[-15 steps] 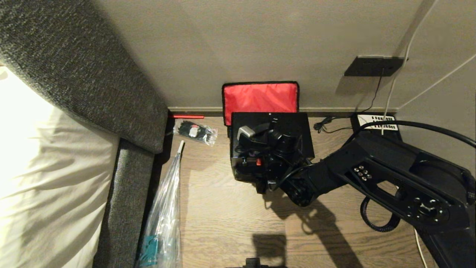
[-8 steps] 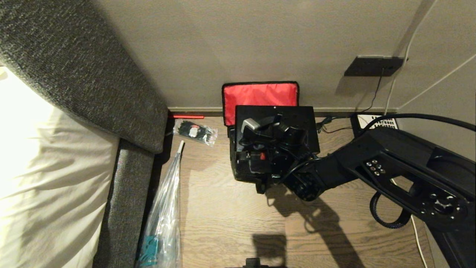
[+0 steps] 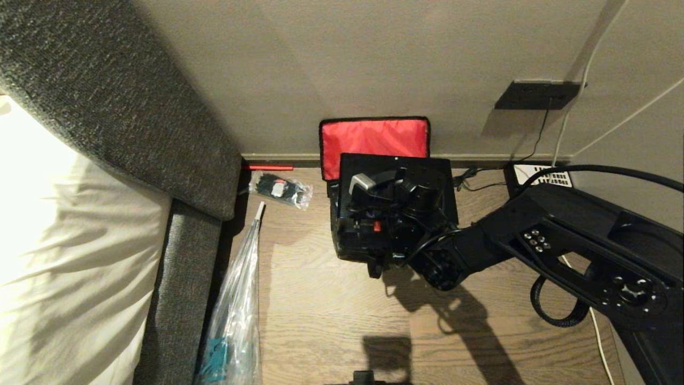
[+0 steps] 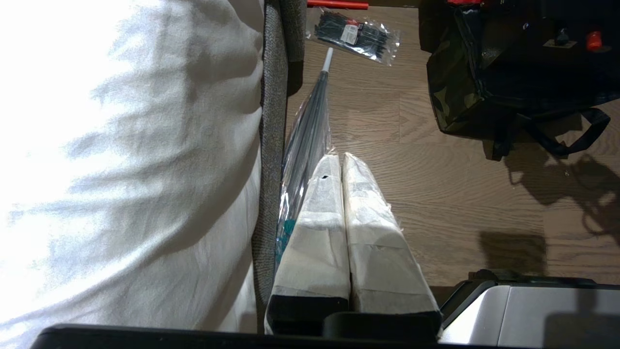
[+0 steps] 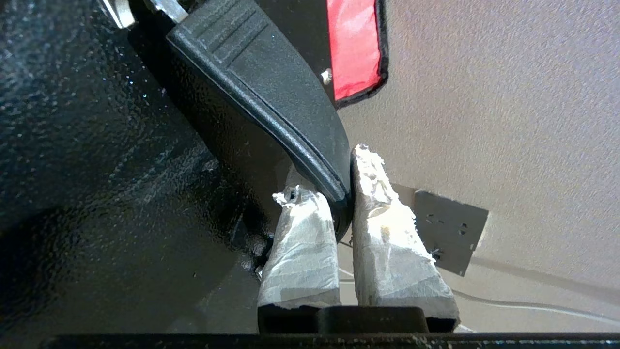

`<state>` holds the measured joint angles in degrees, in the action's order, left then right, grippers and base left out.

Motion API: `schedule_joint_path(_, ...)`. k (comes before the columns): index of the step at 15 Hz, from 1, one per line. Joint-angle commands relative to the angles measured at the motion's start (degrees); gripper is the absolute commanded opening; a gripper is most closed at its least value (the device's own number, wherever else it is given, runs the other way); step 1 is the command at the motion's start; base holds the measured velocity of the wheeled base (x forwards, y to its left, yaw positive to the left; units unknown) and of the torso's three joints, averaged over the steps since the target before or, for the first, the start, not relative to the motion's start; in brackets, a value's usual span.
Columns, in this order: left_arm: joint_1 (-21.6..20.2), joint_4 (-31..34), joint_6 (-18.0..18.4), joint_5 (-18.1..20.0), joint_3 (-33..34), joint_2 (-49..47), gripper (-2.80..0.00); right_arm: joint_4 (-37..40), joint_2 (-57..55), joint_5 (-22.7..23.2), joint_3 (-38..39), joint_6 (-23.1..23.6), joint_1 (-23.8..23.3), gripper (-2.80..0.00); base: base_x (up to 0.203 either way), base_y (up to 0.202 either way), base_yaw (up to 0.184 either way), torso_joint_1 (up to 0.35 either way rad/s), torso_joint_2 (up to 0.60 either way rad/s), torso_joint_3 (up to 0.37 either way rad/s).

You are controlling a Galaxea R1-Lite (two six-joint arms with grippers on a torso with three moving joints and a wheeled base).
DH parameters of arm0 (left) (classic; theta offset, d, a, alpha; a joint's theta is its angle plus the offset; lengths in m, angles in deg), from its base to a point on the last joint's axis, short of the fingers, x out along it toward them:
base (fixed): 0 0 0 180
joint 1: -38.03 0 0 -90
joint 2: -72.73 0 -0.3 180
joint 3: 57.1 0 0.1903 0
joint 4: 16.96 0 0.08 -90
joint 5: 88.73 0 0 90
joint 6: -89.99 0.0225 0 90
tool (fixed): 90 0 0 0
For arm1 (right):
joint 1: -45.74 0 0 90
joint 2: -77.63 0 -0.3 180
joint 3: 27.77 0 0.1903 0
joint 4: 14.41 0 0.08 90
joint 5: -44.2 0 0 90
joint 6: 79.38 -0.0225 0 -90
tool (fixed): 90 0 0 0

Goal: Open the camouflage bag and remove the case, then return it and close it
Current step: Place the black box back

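1. Right gripper (image 5: 341,194) over the open camouflage bag (image 4: 453,92); taped fingers (image 5: 300,242) pinched shut on the handle (image 5: 271,97) of the case (image 3: 427,176).
2. Case held above the bag's mouth, hiding most of the bag in the head view.
3. Bag on the wood floor (image 3: 320,321) by the wall, red-lined lid (image 3: 374,140) leaning against the wall.
4. Left gripper (image 4: 341,165) parked low beside the bed (image 4: 121,145), fingers (image 4: 319,218) pressed together, empty.
5. Clear packet (image 3: 280,188) on the floor left of the bag.

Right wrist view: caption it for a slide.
Right claw shut on the case handle, bag lid open against the wall.
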<state>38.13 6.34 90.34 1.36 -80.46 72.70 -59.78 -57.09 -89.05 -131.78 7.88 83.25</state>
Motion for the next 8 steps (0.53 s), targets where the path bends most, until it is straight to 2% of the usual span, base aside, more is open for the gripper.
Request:
schedule_joint_path(1, -0.01, -0.01, 0.0, -0.01, 0.0, 0.02, -2.8, -0.6, -0.81, -0.16, 0.05, 0.45, -0.24, -2.8, 0.0, 0.0, 0.0, 0.0, 0.0, 0.0)
schedule_joint_path(8, -0.01, -0.01, 0.0, -0.01, 0.0, 0.04, -2.8, -0.43, -1.34, -0.16, 0.14, 0.46, -0.42, -2.8, 0.0, 0.0, 0.0, 0.0, 0.0, 0.0)
